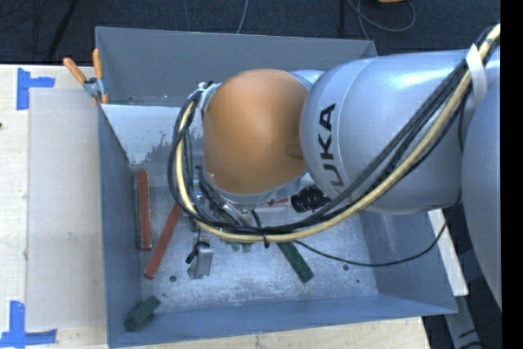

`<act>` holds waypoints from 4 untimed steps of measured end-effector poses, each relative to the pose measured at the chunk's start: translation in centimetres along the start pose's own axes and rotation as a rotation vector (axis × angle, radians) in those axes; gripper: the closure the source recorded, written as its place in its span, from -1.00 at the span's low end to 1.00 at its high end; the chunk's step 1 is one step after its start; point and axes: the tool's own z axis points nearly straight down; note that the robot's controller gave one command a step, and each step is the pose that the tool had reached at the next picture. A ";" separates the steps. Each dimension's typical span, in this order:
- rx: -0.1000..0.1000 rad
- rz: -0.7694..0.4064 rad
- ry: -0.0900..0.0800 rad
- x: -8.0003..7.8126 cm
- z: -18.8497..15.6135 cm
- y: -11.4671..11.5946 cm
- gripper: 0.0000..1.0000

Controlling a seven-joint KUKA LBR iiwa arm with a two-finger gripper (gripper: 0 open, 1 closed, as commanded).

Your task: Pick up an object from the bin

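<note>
My end effector hangs low in the grey metal bin, just beside a slanted reddish-brown flat stick; I cannot tell its opening.

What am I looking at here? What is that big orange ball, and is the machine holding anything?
One camera looks down, slightly from the side, into a grey metal bin. The big silver shape coming in from the right is a robot arm. The orange ball is an orange cover on its wrist, with cables looped around it. Below that hangs the gripper, the arm's grasping tool, low over the bin floor. I see nothing held in it. In the bin lie a reddish-brown stick near the left wall, a slanted stick of the same colour beside it, a dark green stick near the middle, and a dark green block in the near left corner.
</note>
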 end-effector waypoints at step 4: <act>0.002 -1.317 -0.011 -7.3 14.4 2.5 -1.00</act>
